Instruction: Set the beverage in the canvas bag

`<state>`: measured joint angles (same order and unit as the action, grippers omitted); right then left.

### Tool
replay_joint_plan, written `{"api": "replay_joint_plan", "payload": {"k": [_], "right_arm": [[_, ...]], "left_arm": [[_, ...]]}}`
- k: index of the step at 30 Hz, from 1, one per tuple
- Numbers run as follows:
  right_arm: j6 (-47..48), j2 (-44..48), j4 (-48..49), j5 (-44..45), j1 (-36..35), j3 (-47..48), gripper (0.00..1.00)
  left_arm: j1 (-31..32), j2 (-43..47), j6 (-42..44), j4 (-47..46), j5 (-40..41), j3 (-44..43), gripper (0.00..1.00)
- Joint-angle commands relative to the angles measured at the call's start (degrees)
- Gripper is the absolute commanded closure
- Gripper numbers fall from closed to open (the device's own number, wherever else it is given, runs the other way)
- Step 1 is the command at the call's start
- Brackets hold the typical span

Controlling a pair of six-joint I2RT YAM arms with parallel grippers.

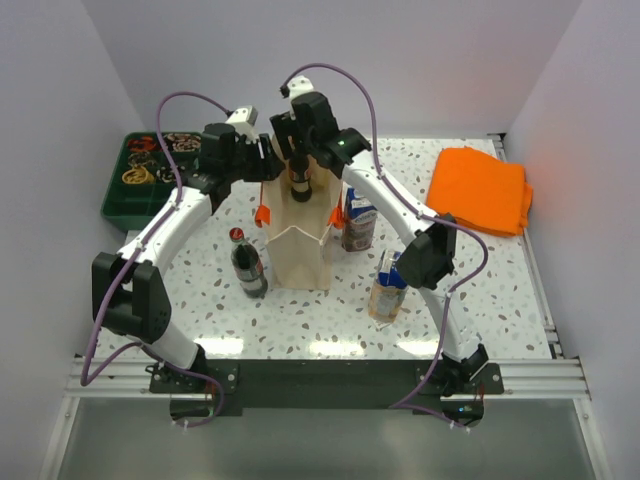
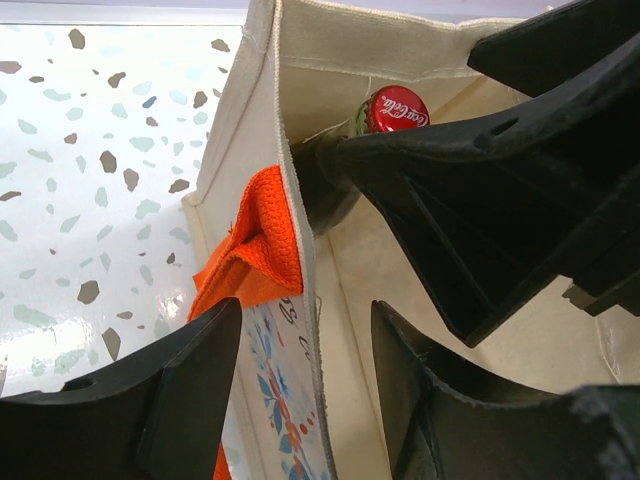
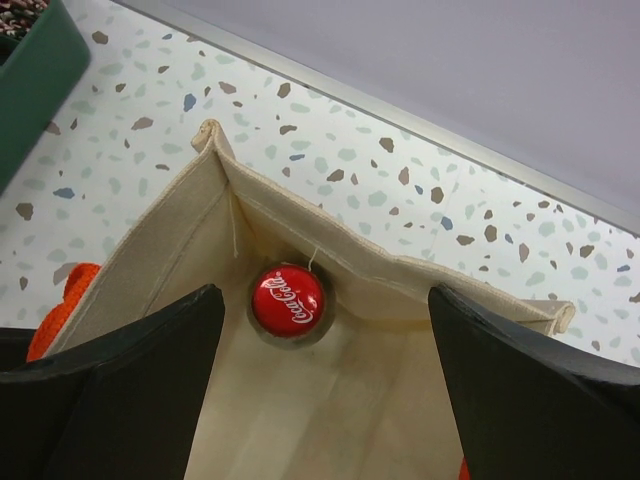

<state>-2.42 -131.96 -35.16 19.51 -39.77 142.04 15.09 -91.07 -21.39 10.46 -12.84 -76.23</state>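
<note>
Released right pincer (image 3: 325, 300) hovers above beverage (image 3: 287, 300) inside canvas bag (image 3: 330, 410); left pincer (image 2: 307, 340) released too.

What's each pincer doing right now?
Left pincer: open, straddling the canvas bag wall, not clamping it.
Right pincer: open, over the bottle standing in the bag, holding nothing.

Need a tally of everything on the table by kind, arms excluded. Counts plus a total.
Cola bottles: 2 (bottle in the bag, bottle on the table)
Cartons: 2 (back carton, front carton, partly hidden by the right arm)
Canvas bag: 1
Orange cloth: 1
Green tray: 1
Total: 7
</note>
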Motion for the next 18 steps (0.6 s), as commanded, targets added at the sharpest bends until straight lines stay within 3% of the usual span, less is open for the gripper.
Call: {"api": "replay_joint_plan", "payload": {"k": [1,10,18], "right_arm": [[-0.2,3.6,2.9,-0.3,0.2,3.2,0.12],[-0.7,9.6,-0.4,0.5,0.3,4.0,0.01],[-1.7,20.2,-11.3,5.5,0.5,2.5,0.01]], "left_arm": [[0.3,0.2,1.0,-0.9,0.0,-0.2,0.39],[0.3,-0.1,1.1,-0.8,0.4,-0.9,0.25],[0.3,0.4,1.7,-0.6,0.6,-1.6,0.18]]}}
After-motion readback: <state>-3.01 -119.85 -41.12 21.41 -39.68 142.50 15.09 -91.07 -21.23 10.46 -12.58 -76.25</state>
